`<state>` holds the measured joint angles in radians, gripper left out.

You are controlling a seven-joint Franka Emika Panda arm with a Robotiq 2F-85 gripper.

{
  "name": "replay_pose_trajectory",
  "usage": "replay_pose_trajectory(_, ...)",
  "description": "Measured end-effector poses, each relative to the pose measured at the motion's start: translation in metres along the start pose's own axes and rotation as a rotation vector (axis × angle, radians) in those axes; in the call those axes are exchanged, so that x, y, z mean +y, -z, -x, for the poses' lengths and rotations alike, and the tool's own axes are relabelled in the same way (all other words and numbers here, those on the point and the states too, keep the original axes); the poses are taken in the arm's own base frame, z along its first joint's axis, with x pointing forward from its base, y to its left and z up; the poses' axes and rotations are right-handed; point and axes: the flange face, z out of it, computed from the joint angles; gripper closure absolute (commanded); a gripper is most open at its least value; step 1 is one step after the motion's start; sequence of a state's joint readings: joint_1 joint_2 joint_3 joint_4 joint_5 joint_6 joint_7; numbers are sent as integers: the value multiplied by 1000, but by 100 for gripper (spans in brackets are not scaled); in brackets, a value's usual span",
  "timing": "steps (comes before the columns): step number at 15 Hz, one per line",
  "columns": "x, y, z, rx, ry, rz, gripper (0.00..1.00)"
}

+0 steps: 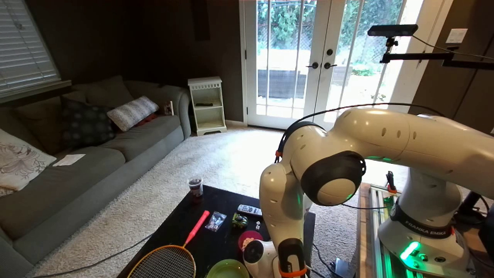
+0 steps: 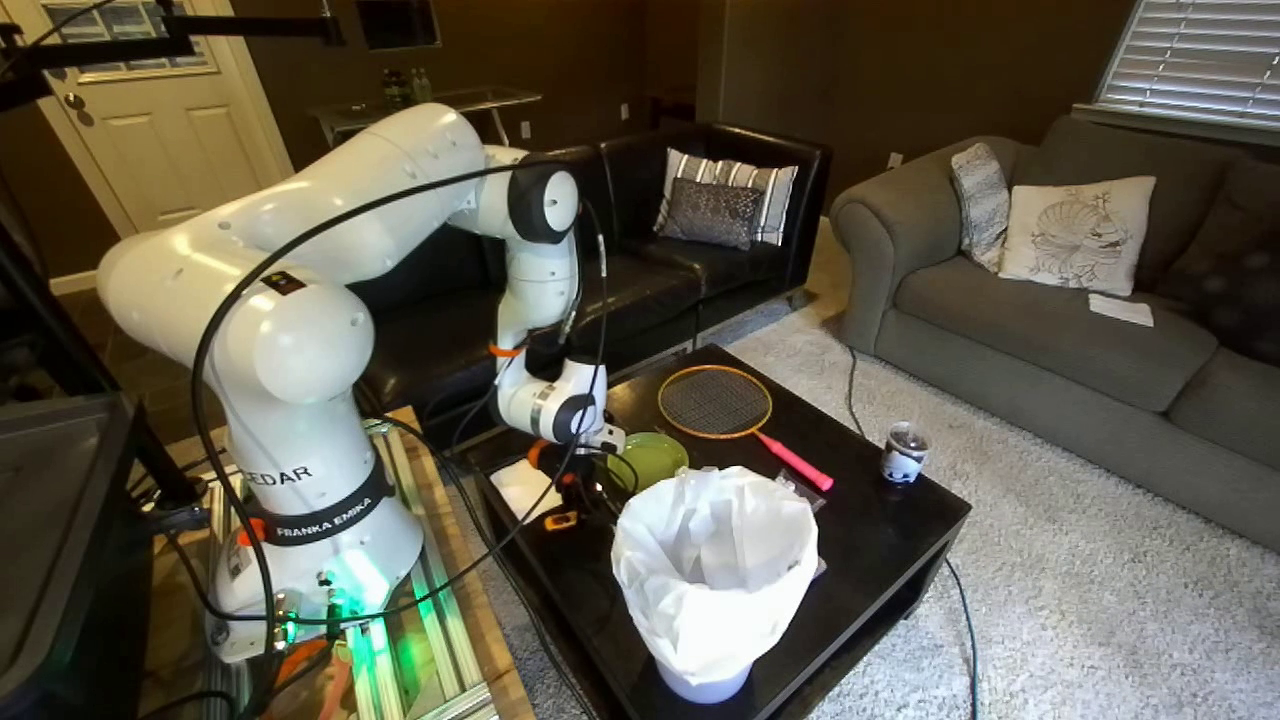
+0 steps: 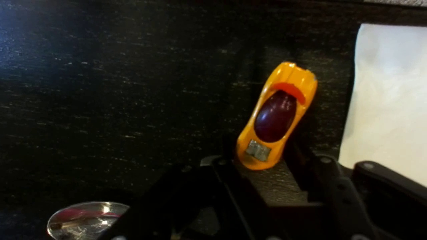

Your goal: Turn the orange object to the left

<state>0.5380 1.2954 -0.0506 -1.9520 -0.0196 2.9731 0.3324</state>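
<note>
The orange object (image 3: 290, 71) is a small yellow-orange toy car with a dark purple dome and a red band. It lies on the dark table, tilted to the upper right in the wrist view. It also shows small and partly covered in an exterior view (image 2: 562, 521), under the gripper (image 2: 580, 490). In the wrist view my gripper (image 3: 262, 151) has one finger close against each side of the car's lower end, and the fingers are still closing on it. The gripper and the car are out of view in an exterior view, behind and below the arm (image 1: 283, 197).
White paper (image 3: 387, 100) lies right of the car. A shiny oval metal piece (image 3: 83, 220) lies lower left. A green bowl (image 2: 665, 455), a racket (image 2: 795, 460), a white-lined bucket (image 2: 715, 570) and a cup (image 2: 905, 455) stand or lie on the table. A remote (image 1: 249, 209) also lies there.
</note>
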Motion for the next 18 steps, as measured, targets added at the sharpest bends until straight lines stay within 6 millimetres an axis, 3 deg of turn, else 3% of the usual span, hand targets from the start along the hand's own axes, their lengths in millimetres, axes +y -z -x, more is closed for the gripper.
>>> replay_pose_trajectory(1, -1, 1, 0, 0, 1, -2, 90)
replay_pose_trajectory(9, -6, 2, 1, 3, 37, -8, 90)
replay_pose_trajectory(18, -46, 25, -1, 98, 405, -36, 90)
